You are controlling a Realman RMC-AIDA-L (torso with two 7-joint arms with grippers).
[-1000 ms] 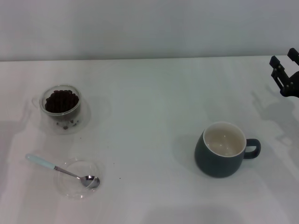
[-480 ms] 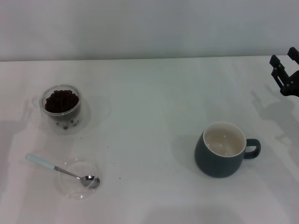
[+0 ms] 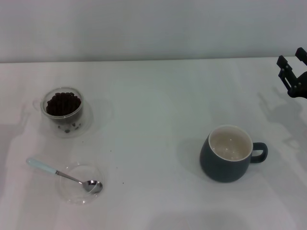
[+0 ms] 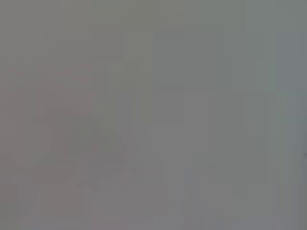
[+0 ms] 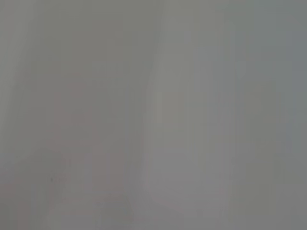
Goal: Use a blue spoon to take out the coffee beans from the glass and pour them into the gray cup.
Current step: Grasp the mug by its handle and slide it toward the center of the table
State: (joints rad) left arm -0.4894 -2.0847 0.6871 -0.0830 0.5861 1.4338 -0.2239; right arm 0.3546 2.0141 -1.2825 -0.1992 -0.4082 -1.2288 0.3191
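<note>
Blue spoon [image 3: 62,176] on dish, well apart from right hand [image 3: 293,72]

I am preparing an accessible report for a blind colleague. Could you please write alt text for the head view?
On a white table, a glass of coffee beans stands at the left, with a blue spoon resting in a shallow clear dish nearer the robot. An empty gray cup stands at the right. The right gripper, open, hovers at the right edge.
</note>
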